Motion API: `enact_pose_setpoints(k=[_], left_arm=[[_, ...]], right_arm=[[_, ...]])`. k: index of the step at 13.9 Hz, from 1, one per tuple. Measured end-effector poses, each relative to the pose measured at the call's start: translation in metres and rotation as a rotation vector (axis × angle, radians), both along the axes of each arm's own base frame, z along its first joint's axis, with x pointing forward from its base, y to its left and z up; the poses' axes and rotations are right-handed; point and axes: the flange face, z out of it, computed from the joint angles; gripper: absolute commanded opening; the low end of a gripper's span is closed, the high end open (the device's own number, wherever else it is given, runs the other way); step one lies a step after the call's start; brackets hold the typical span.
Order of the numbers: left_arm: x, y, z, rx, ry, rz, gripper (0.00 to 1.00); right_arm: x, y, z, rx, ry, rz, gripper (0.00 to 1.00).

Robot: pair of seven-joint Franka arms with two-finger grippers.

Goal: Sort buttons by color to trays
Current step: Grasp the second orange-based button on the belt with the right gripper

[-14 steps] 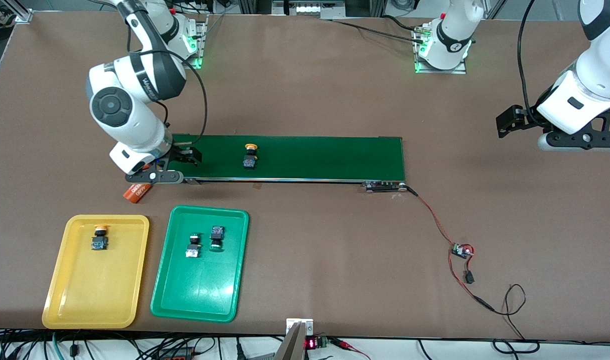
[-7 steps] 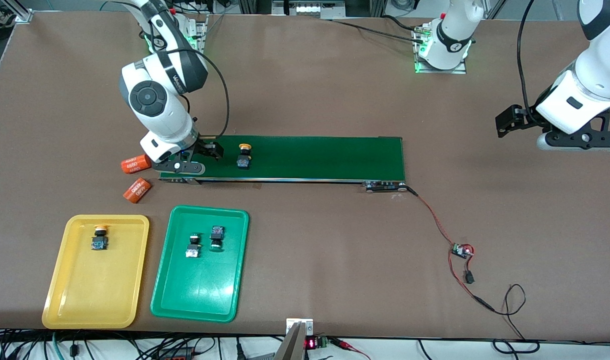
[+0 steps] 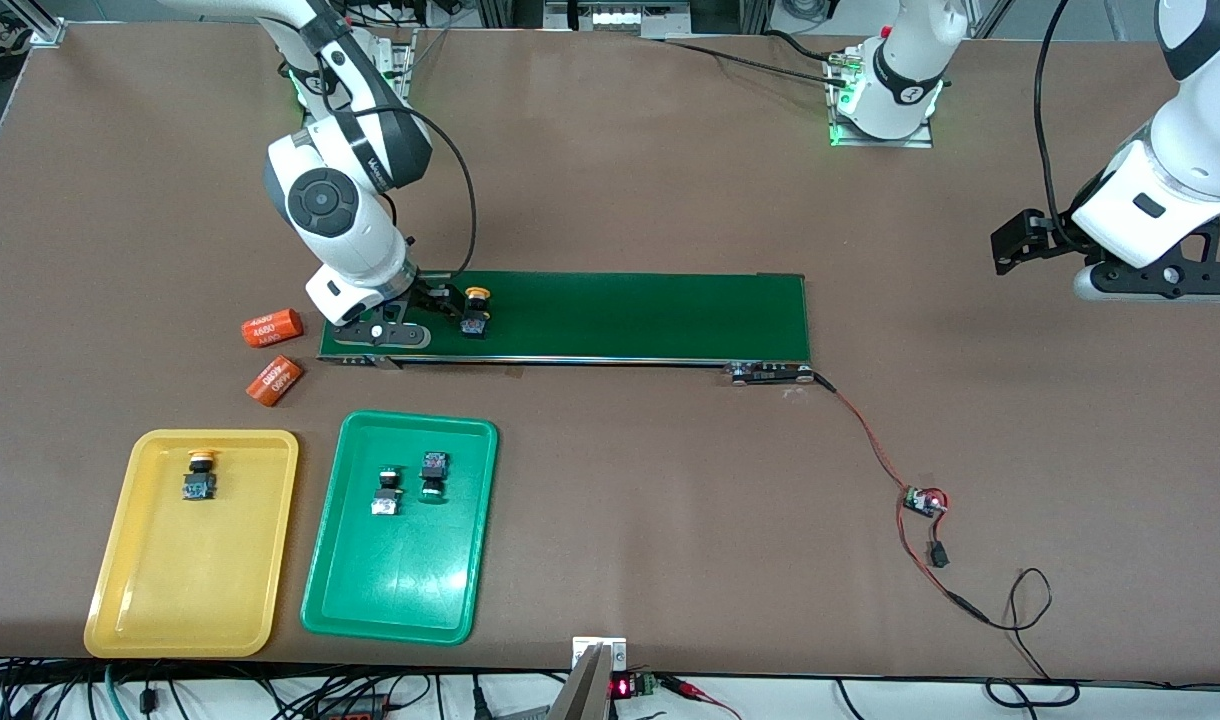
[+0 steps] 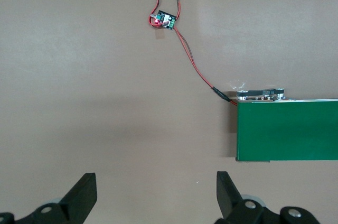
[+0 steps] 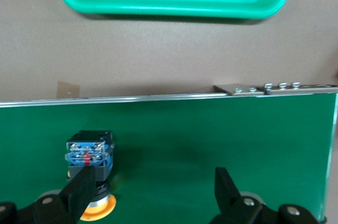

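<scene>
A yellow-capped button (image 3: 475, 310) lies on the dark green belt (image 3: 620, 315) near the right arm's end. My right gripper (image 3: 440, 308) hangs low over the belt, open. In the right wrist view the button (image 5: 88, 155) sits at one fingertip (image 5: 82, 192), outside the gap of the gripper (image 5: 154, 192). The yellow tray (image 3: 192, 560) holds one yellow-capped button (image 3: 200, 478). The green tray (image 3: 400, 580) holds two green-capped buttons (image 3: 387, 492) (image 3: 432, 474). My left gripper (image 3: 1015, 245) waits open over bare table (image 4: 156, 195).
Two orange cylinders (image 3: 271, 327) (image 3: 274, 381) lie on the table beside the belt's end, farther from the camera than the yellow tray. A small circuit board (image 3: 923, 501) with red and black wires trails from the belt's end toward the left arm's side.
The right gripper has moved along the belt toward the yellow-capped button, uncovering one orange cylinder. The button has drifted along the belt toward the right arm's end. The left arm has not moved.
</scene>
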Motion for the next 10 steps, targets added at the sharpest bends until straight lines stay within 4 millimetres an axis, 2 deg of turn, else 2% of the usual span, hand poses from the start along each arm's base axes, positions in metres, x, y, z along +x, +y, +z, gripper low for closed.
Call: enact_pose_setpoints(k=[5, 10], left_arm=[[-0.002, -0.001, -0.001, 0.002, 0.016, -0.002, 1.00], [-0.004, -0.008, 0.000, 0.001, 0.015, -0.014, 1.00]], right_arm=[[-0.006, 0.010, -0.018, 0.005, 0.024, 0.016, 1.00], [-0.009, 0.010, -0.030, 0.012, 0.032, 0.018, 1.00]])
